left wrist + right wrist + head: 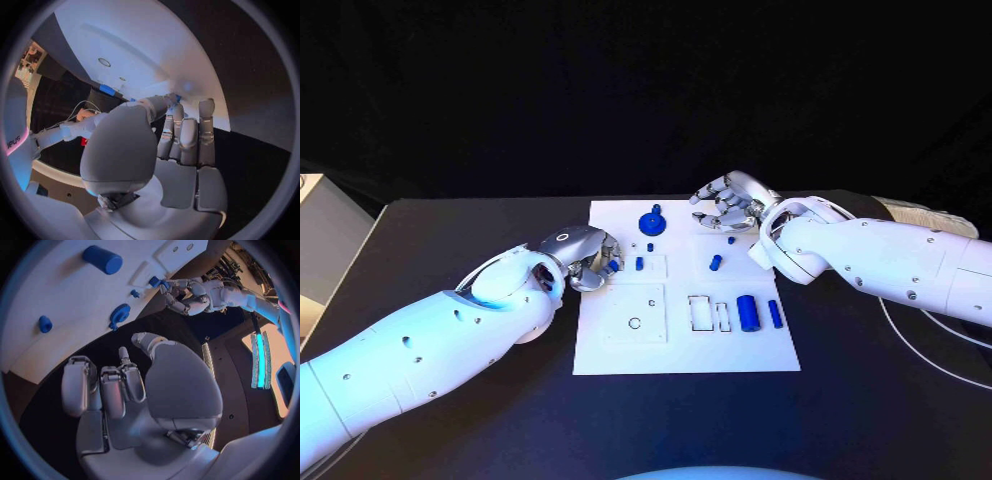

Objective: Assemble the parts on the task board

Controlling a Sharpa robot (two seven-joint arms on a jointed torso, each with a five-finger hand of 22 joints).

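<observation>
I see the white task board (687, 345) lying in the middle of the black worktop (877, 400), with the blue parts spread over it. My left hand (581, 255) sits at the board's left edge, its fingers (187, 137) curled above the plate; in the right wrist view they pinch a small blue part (154, 281) above the board, and the left wrist view shows a speck of blue at the fingertips. My right hand (730, 203) hovers over the board's far right corner, palm toward me, fingers (122, 390) loosely curled and spread with nothing between them.

On the board, a round blue knob-like part (653, 221) stands near the far edge, just beside the right hand. A small blue peg (640, 264) stands close to the left hand's fingertips, and another slanted blue piece (715, 263) lies near the middle. Toward the near right, a thick blue cylinder (749, 312) lies beside a thinner blue pin (775, 314), next to white rectangular recesses (710, 313). A square white plate with a small ring (635, 322) sits on the near left
</observation>
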